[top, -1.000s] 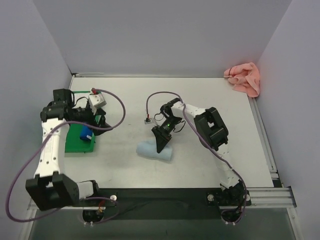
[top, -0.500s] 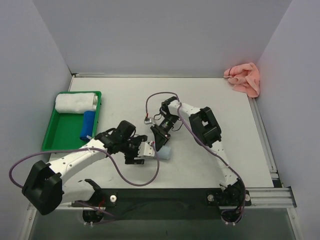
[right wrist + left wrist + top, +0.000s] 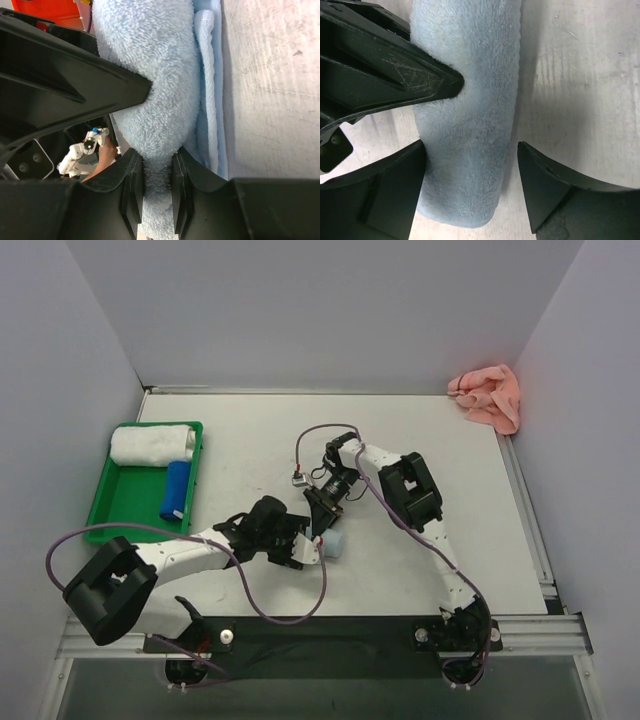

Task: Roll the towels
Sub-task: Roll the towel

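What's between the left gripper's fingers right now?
The rolled light blue cloth towel lies between the fingers of the open left gripper, unclamped: bare table shows beside one finger. The left wrist view shows it.

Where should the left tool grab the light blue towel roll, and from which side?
Across the free end of the light blue towel roll, clear of where the right tool pinches it, coming down from above. It lies flat, a soft cylinder, and the open left tool straddles its long sides.

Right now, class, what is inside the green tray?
In the green tray, a white rolled towel lies at the far end and a dark blue roll by the right wall. The floor under both is covered.
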Robot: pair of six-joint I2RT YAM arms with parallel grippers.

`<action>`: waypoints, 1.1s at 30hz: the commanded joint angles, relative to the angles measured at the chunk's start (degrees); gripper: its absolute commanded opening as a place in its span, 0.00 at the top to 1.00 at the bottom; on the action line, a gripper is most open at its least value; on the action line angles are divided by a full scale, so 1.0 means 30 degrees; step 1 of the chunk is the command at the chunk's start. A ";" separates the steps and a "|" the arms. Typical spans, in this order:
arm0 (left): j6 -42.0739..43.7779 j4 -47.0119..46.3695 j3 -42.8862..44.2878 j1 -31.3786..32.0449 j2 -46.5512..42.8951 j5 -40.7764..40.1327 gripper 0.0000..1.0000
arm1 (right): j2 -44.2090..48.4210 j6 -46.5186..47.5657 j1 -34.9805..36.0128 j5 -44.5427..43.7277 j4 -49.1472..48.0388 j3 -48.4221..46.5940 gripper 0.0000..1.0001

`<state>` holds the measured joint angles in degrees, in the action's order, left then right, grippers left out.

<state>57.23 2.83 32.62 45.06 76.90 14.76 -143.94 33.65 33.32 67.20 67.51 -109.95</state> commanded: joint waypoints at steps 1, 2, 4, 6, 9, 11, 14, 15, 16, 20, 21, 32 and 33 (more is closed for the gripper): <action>-0.0063 -0.0861 0.0666 0.0303 0.0936 0.0058 0.22 | -0.0303 0.0445 -0.0208 -0.1862 -0.0821 -0.0322 0.99; -0.0267 0.0334 0.1017 0.0332 0.1373 0.0117 0.38 | -0.0186 -0.0049 -0.0296 -0.1921 -0.0851 -0.0496 0.98; -0.0823 0.2652 0.2072 0.0303 0.1815 0.0030 0.55 | 0.0252 -0.0840 -0.0588 -0.1921 -0.1113 -0.0760 0.91; -0.1613 0.4785 0.2746 0.0245 0.2428 -0.0058 0.70 | 0.0692 -0.2387 -0.1114 -0.1950 -0.1464 -0.1025 0.83; -0.2901 0.6958 0.3773 0.0011 0.3046 0.0468 0.78 | 0.2038 -0.4817 -0.2052 -0.2242 -0.2870 -0.0763 0.59; -0.4274 0.7812 0.4534 -0.0135 0.3368 0.0847 0.79 | 0.3384 -0.6257 -0.2666 -0.2564 -0.4449 -0.0296 0.52; -0.5770 0.9074 0.5586 -0.0458 0.4100 0.1142 0.82 | 0.6165 -0.9043 -0.4130 -0.3413 -0.7611 0.2364 0.39; -0.6038 0.9337 0.5765 -0.0720 0.4421 0.1230 0.82 | 0.6956 -0.9541 -0.4801 -0.3618 -0.8344 0.3881 0.38; -0.6330 0.9398 0.5941 -0.0867 0.4598 0.1318 0.82 | 0.8356 -1.0213 -0.5127 -0.3823 -0.9308 0.4708 0.38; -0.7326 0.9544 0.6965 -0.1600 0.5592 0.1640 0.82 | 1.1178 -1.1216 -0.5834 -0.3212 -1.0927 0.8401 0.35; -0.7474 0.9516 0.7142 -0.1717 0.5741 0.1757 0.82 | 1.1531 -1.1680 -0.5776 -0.3094 -1.1451 0.9162 0.35; -0.7359 0.9953 0.8783 -0.2421 0.7585 0.2431 0.72 | 1.1154 -1.2593 -0.3785 -0.1980 -1.3389 1.1573 0.35; -0.7330 1.0042 0.8900 -0.2509 0.7762 0.2490 0.72 | 1.1008 -1.2506 -0.3638 -0.1922 -1.3448 1.1543 0.36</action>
<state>35.53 28.01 59.46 38.48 96.14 21.54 -110.69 -3.16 21.82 59.00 28.82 -74.98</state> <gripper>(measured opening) 0.378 0.646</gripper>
